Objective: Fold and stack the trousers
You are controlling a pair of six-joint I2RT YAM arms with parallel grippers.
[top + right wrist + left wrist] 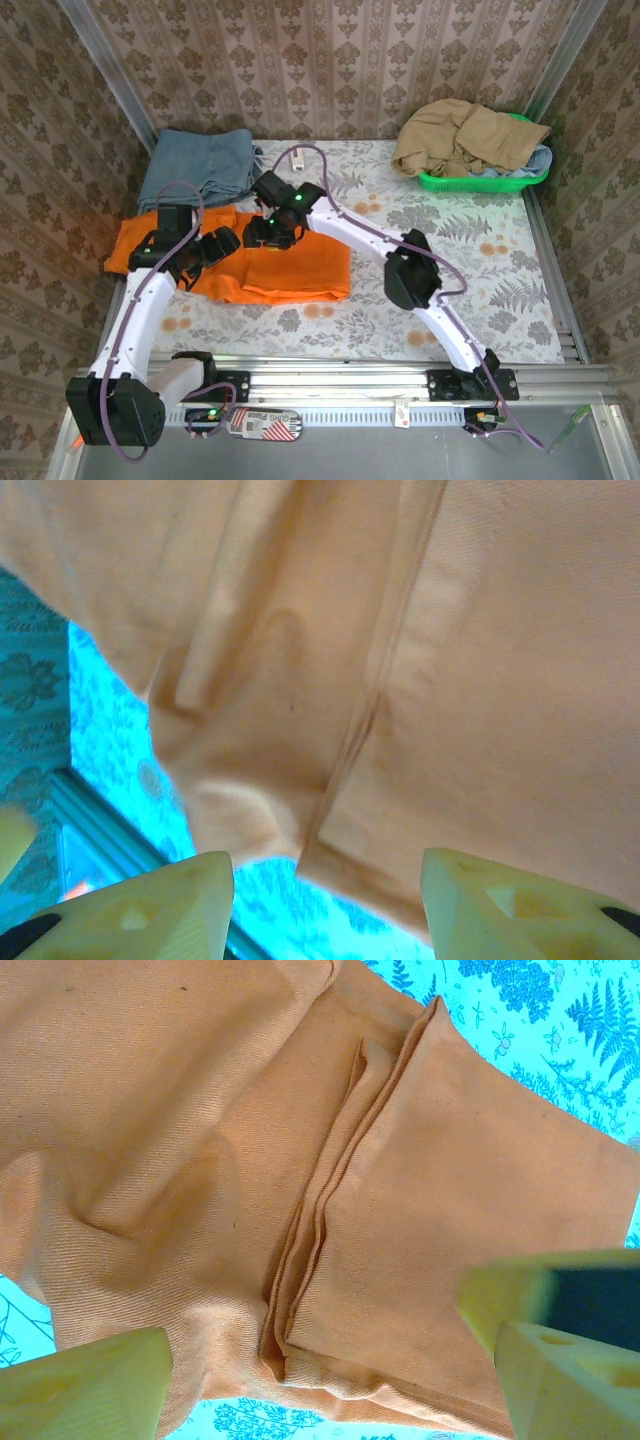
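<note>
The orange trousers (297, 272) lie on the left half of the table, partly folded, with a flat folded panel toward the middle. In the left wrist view the trousers (200, 1160) show stacked layers along a fold edge. My left gripper (218, 245) hovers over their left part, open, with the cloth below and apart from its fingers (85, 1385). My right gripper (268, 234) hangs over the trousers' middle. Its jaws stand open over the cloth (400, 780), and nothing is pinched between its fingers (135, 910).
A folded blue-grey garment (198, 166) lies at the back left, just beyond the trousers. A green basket (485, 182) with a tan garment (465, 135) heaped in it stands at the back right. Patterned tablecloth (470, 260) lies bare on the right.
</note>
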